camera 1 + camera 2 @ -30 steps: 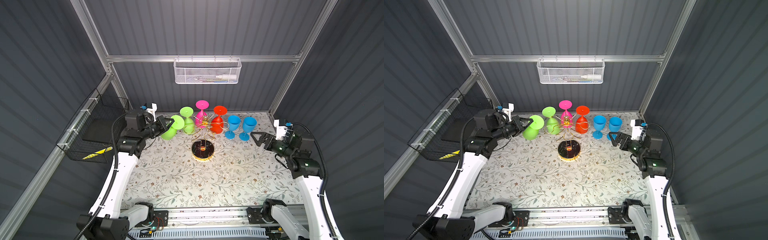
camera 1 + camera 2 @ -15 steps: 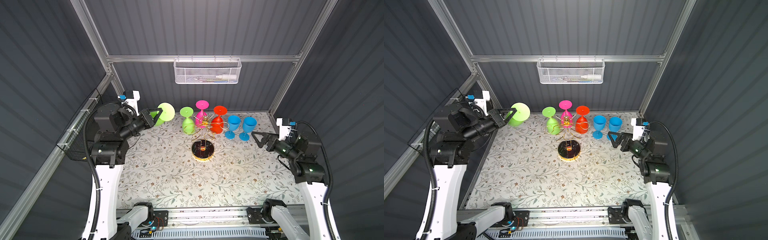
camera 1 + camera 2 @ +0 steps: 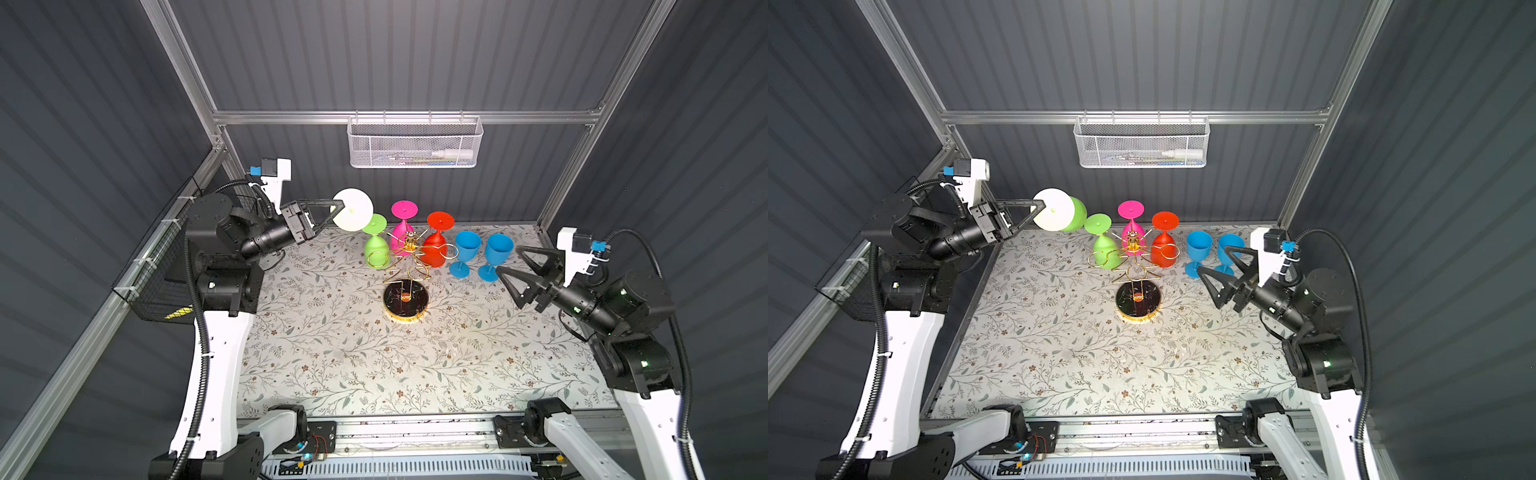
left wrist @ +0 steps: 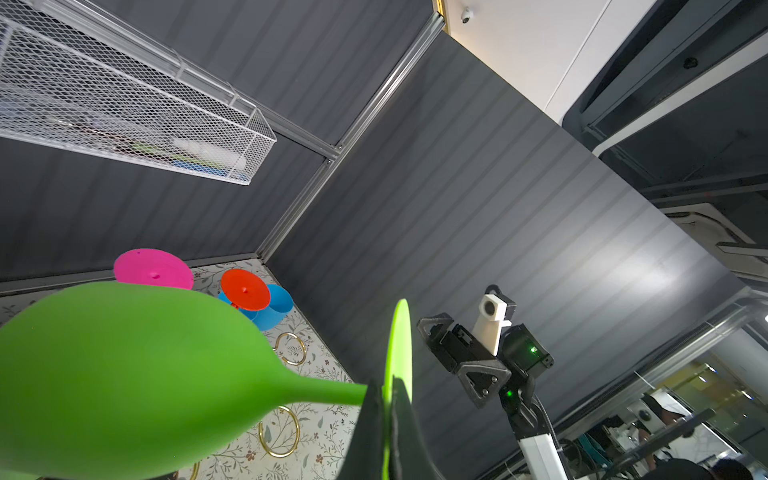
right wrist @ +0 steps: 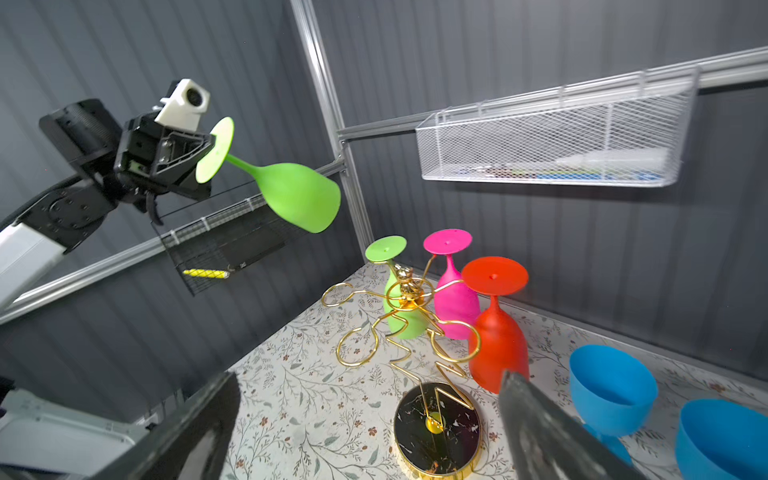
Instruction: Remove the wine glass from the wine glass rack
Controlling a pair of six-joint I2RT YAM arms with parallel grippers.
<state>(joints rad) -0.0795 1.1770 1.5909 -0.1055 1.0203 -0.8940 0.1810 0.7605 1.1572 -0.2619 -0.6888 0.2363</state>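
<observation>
Floral surface lay under both arms. Left arm was raised high, forearm approx. level, reaching toward the back wall. Left hand was clenched on the foot disc of the lime wine glass, its rim pinched btwn both fingers. Right arm was bent, held slightly lower. Right hand was spread wide and empty above the surface, aimed at the rack.

Wine glass rack stood below and beyond the left hand, well apart from the held glass. The glass hung in mid-air, lying near sideways, w/ stem and bowl pointing away from that hand and the mouth tipped slightly down.

Green glass, pink glass and red glass hung upside down at the rack's rings. Two blue glasses stood upright just ahead of the right hand's fingertips.
</observation>
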